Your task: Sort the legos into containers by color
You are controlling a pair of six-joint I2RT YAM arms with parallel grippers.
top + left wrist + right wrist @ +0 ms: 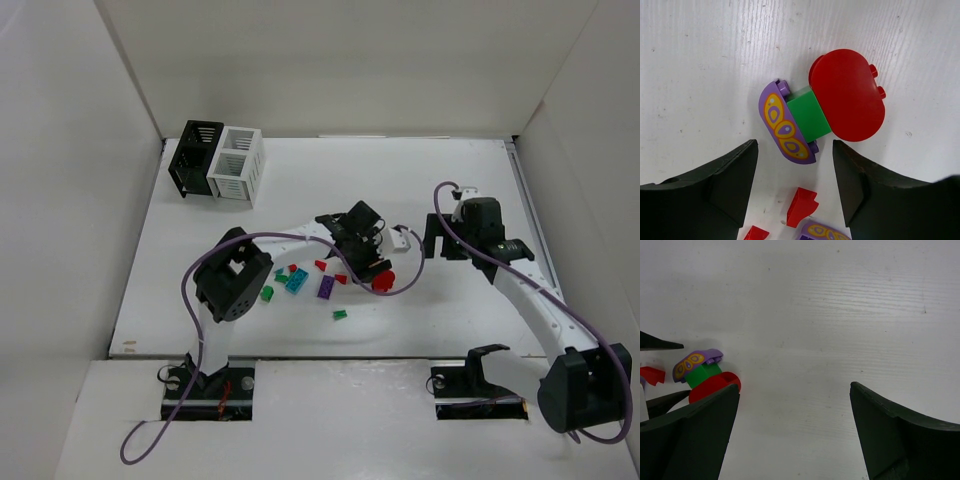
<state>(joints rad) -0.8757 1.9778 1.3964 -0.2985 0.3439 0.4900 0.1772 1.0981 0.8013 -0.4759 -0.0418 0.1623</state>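
Observation:
A stuck-together lego piece lies on the table: a purple curved brick with yellow ovals (782, 125), a green brick (809, 114) and a red oval plate (850, 95). My left gripper (795, 150) is open just above it, one finger on each side, touching nothing; it also shows in the top view (368, 262). Loose legos lie to the left: teal (297, 280), purple (326, 287), green (267, 293), red (321, 265). My right gripper (795, 390) is open and empty over bare table, right of the piece (705, 374). The black container (198, 157) and white container (237, 165) stand at the far left.
A small red wedge (801, 206), a second red bit (756, 233) and a purple patterned brick (822, 232) lie between the left fingers, near the palm. A green lego (340, 314) lies nearer the arms. White walls enclose the table on three sides.

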